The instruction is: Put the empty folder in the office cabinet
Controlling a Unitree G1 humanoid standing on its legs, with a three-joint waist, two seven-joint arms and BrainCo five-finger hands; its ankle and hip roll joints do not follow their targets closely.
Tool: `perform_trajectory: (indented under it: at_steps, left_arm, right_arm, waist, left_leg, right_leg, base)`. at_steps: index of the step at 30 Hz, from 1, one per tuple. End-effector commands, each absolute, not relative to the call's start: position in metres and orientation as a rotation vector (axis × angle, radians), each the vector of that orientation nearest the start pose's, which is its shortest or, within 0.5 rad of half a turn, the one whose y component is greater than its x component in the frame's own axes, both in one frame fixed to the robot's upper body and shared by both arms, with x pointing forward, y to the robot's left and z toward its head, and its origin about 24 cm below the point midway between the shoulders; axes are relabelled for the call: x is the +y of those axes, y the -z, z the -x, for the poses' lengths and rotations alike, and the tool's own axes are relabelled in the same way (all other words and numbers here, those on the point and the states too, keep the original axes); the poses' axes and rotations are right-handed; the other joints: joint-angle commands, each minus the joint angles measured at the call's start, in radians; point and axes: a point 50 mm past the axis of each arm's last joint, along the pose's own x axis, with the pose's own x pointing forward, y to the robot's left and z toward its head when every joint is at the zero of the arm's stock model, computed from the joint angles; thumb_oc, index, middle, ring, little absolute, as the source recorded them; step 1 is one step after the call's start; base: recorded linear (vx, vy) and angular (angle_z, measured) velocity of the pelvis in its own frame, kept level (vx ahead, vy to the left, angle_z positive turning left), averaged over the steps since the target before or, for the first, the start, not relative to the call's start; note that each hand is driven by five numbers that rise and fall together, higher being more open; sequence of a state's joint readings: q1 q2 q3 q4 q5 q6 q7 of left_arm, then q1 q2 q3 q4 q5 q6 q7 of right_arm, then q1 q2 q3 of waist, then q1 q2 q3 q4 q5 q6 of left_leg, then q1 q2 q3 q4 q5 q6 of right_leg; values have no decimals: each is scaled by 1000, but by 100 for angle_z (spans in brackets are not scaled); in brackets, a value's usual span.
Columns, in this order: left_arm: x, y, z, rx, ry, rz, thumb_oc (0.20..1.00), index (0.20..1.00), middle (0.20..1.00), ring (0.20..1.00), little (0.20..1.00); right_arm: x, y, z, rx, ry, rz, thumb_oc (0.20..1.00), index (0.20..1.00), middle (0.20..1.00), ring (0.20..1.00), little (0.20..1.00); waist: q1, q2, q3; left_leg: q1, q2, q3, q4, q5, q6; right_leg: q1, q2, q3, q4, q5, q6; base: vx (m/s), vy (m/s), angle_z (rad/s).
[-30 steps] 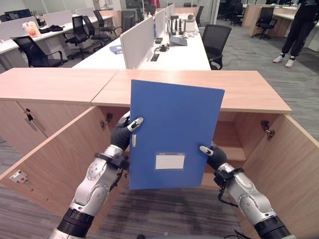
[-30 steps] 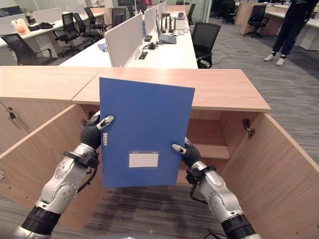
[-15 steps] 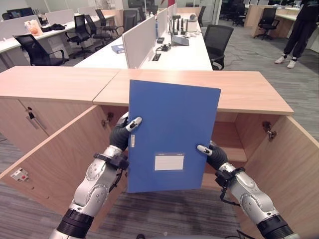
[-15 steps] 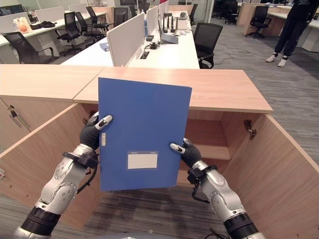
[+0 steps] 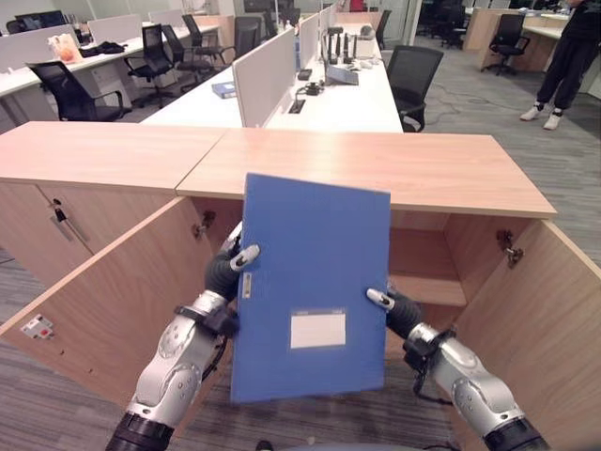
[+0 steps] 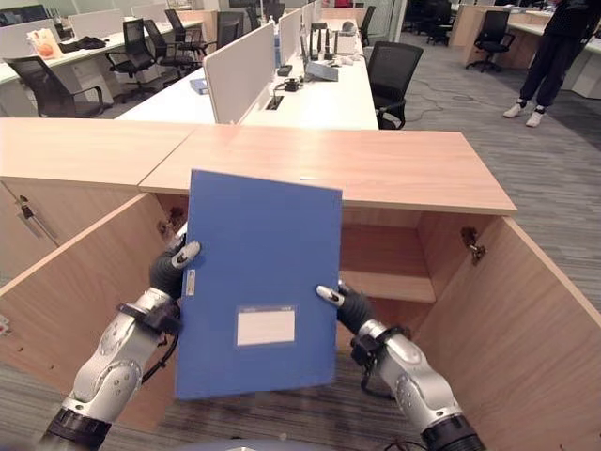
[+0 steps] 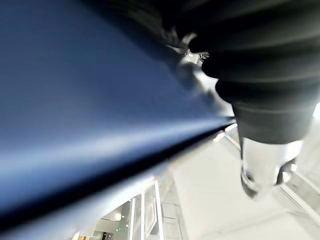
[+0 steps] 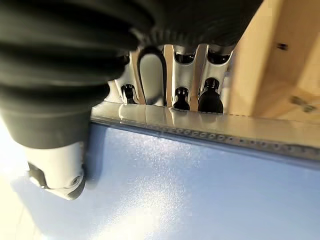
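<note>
Blue folder (image 5: pixel 315 282) seemingly in the right hand.

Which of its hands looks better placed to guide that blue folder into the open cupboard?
Probably the right hand: it pinches the blue folder on the edge right in front of the cabinet shelf opening. The left hand is opening at the other edge, beside the swung-open door.

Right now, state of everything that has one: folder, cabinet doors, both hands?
blue folder: closed, held upright in front of the open cabinet, not yet inside
left cabinet door: swung open
right cabinet door: swung open
cabinet shelf: bare where visible
left hand: opening at the folder's left edge
right hand: pinching the folder's right edge
</note>
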State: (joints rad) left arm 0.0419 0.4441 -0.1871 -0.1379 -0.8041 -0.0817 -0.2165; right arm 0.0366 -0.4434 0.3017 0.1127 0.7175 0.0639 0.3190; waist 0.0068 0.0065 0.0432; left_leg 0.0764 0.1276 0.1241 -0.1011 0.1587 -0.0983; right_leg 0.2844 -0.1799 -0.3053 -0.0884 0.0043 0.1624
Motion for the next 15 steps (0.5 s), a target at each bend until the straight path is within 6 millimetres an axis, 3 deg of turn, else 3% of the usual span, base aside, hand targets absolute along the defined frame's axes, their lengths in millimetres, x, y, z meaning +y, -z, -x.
perform_trajectory:
  at_steps: [1, 2, 3, 4, 7, 8, 15]
  left_arm:
    - [178, -80, -242, -127, 438, 290, 1000, 1000, 1000, 1000, 1000]
    - [184, -69, -238, -81, 419, 282, 1000, 1000, 1000, 1000, 1000]
    - [196, -40, -225, 51, 394, 259, 1000, 1000, 1000, 1000, 1000]
    - [196, -40, -225, 51, 395, 258, 1000, 1000, 1000, 1000, 1000]
    - [206, -10, -209, 186, 371, 241, 1000, 1000, 1000, 1000, 1000]
    - [206, -10, -209, 186, 371, 241, 1000, 1000, 1000, 1000, 1000]
    - [222, 54, -170, 504, 335, 118, 1000, 1000, 1000, 1000, 1000]
  right_arm:
    - [-152, -15, -239, 204, -539, -287, 200, 200, 200, 200, 200]
    - [-157, -8, -235, 231, -512, -284, 200, 200, 200, 200, 200]
    - [-167, 11, -225, 306, -455, -280, 200, 200, 200, 200, 200]
    - [-167, 11, -225, 306, -455, -280, 200, 200, 200, 200, 200]
    - [-178, 25, -214, 367, -423, -271, 200, 200, 200, 200, 200]
    - [-178, 25, -214, 367, -423, -271, 200, 200, 200, 200, 200]
    - [-196, 51, -199, 483, -337, -259, 200, 200, 200, 200, 200]
  waist:
    - [7, -10, 37]
    - [8, -9, 39]
    - [8, -6, 42]
    - [8, -6, 42]
    - [9, -4, 44]
    - [9, -4, 44]
    - [8, -1, 45]
  left_leg:
    - [123, -2, -15, 14, -160, 2]
    - [121, -2, -17, 14, -158, 2]
    - [118, -1, -18, 14, -155, 1]
    - [118, -1, -18, 14, -155, 1]
    - [115, -1, -18, 14, -152, 0]
    - [115, -1, -18, 14, -152, 0]
    - [110, -3, -17, 14, -153, 1]
  right_leg:
    - [-68, 2, 21, 89, -11, -30]
    - [-72, 3, 20, 92, -12, -30]
    - [-77, 2, 17, 98, -13, -28]
    - [-77, 2, 17, 98, -13, -28]
    - [-79, 2, 15, 100, -14, -28]
    - [-79, 2, 15, 100, -14, -28]
    - [-82, -1, 11, 98, -10, -23]
  base:
    - [0, 0, 0]
    - [-3, 7, 3]
    - [-3, 7, 5]
    - [1, 8, 5]
    - [-6, 9, 4]
    - [-5, 2, 4]
    - [0, 0, 0]
